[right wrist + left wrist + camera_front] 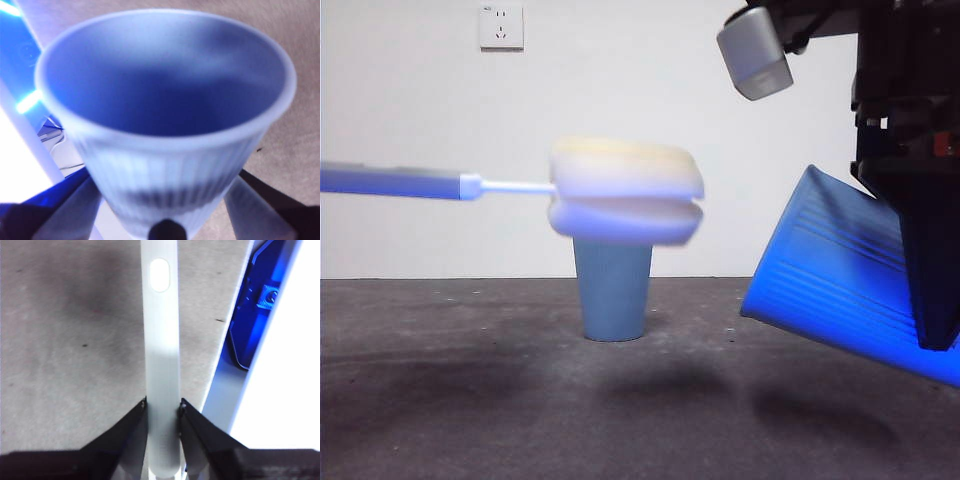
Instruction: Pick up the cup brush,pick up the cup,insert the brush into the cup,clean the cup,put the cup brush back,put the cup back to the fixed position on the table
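Behind everything we log a plain white wall [650, 90] with a white power socket [501, 27] high up, and beneath it the wide dark grey matte table [470, 380], rough and faintly specked.

Item one, left gripper [162, 407]: we find its two black jaws pressed against either side of the long slim grey handle of the cup brush [620, 190], pinching it. In the front view the brush lies level in the air, handle entering from the side edge, a thin white neck leading to the cream-yellow sponge head, which is blurred. The head hangs clear of the table, in front of and above the standing tumbler.

Item two, right gripper [167, 200]: we note its jaws closed on the lower ribbed wall of the cup [840, 290], a blue plastic tumbler with fine vertical ribs. The arm descends big and dark from the top corner in the front view. We record the cup as lifted off the table and tilted, its open mouth facing the wrist camera, inside bare.

Item three: a second blue ribbed tumbler [613, 290] stands upright on the table near the wall, well apart from the held cup.
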